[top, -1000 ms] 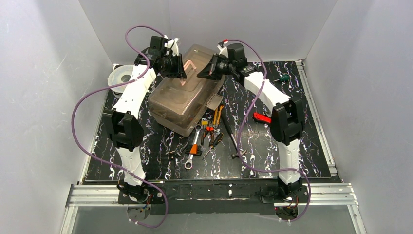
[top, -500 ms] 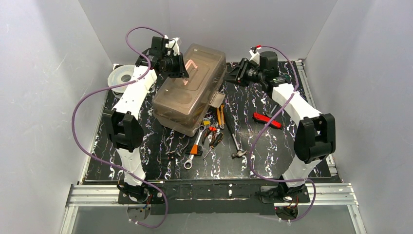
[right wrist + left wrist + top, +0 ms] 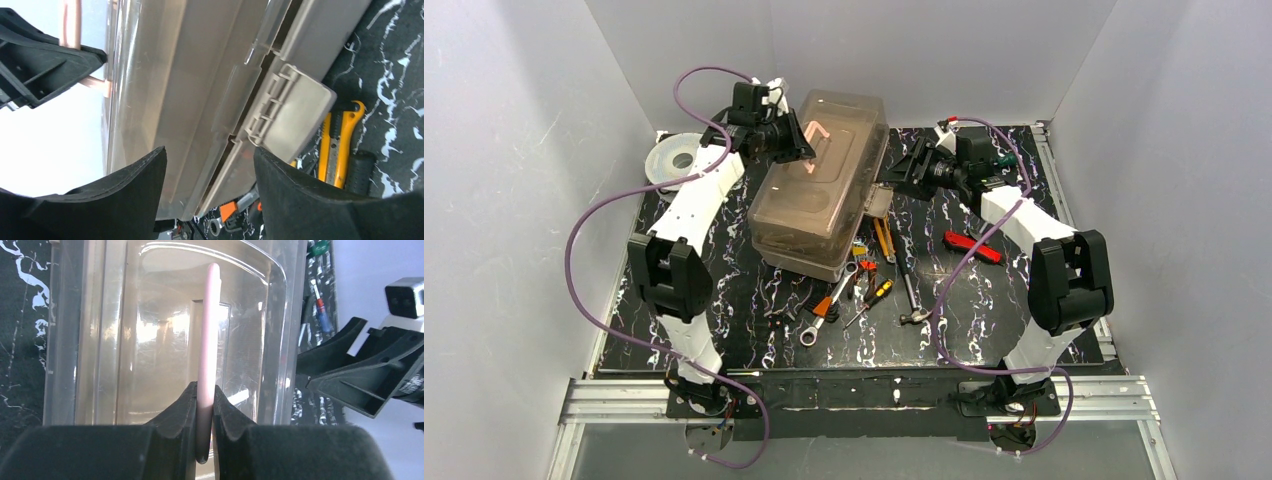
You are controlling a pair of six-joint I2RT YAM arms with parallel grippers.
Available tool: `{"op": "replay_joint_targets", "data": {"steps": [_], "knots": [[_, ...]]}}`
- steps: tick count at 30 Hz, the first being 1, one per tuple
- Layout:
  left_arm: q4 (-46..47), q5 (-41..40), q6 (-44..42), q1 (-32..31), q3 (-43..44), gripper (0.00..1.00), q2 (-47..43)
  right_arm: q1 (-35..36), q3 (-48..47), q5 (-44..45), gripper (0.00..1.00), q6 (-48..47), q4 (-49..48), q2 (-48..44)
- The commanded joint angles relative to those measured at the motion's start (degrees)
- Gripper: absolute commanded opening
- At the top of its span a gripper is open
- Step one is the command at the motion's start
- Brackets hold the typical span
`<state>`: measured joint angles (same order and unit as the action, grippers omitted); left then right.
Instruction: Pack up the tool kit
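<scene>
**Toolbox turned slightly**

The left gripper (image 3: pixel 204 410) stays pinched shut on the handle (image 3: pixel 207 340) and has turned the toolbox (image 3: pixel 824 190) slightly. The right gripper (image 3: pixel 209 155) has left the lid. It now hangs wide open, holding nothing, astride the side latch (image 3: pixel 290 112). The wrench (image 3: pixel 824 312), hammer (image 3: pixel 909 290) and red knife (image 3: pixel 972 246) lie loose mid-bench — packing probably waits on opening the lid.

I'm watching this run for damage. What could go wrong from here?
The left end effector pinches only the thin handle, so the toolbox may swing or slip if lifted.
The side latch stands out from the toolbox, apparently unfastened; the lid could open.
The wrench lies close to the toolbox's near side and may get shoved.
</scene>
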<state>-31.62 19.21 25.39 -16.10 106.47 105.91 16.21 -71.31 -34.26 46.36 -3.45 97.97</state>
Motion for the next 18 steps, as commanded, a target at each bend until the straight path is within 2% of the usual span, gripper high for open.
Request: {"op": "replay_joint_targets", "data": {"steps": [1, 6, 13, 18], "knots": [[11.47, 6.57, 8.84, 3.13, -4.03, 0.00, -10.35, 0.08, 0.28, -3.91, 0.75, 3.61, -8.80, 1.50], [18.50, 12.50, 15.00, 7.70, -9.99, 0.00, -12.15, 0.58, -0.85, -4.99, 0.78, 5.99, -11.46, 3.94], [24.71, 17.53, 19.95, 10.93, -14.81, 0.00, -12.95, 2.03, -3.99, -7.57, 0.78, 10.88, -16.17, 8.64], [25.61, 19.45, 20.82, 12.32, -16.04, 0.00, -12.93, 3.67, -6.66, -8.56, 0.79, 13.09, -17.90, 9.84]]}}
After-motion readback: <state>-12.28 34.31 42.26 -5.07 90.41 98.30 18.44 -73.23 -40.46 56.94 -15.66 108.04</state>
